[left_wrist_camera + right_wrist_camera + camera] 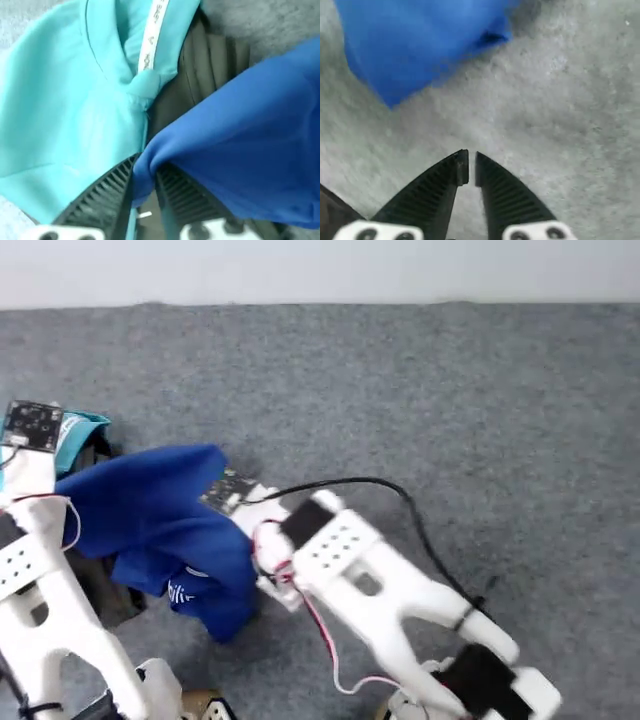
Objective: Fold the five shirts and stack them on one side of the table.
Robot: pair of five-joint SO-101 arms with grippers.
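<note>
A blue shirt (165, 525) hangs bunched at the left of the table, over a stack with a teal shirt (82, 432) and a dark shirt (105, 590) under it. My left gripper (145, 176) is shut on an edge of the blue shirt (240, 150), above the teal shirt (65, 100) and the dark shirt (205, 65). My right gripper (471, 167) is slightly open with nothing in it, over bare carpet, a short way from the blue shirt (415, 40). In the high view the right arm (350, 560) sits beside the blue cloth, its fingers hidden.
Grey carpet (450, 410) covers the table, bare across the middle and right. A black cable (400, 502) runs along the right arm. The left arm (35, 580) stands at the left edge. A pale wall (320, 270) borders the far side.
</note>
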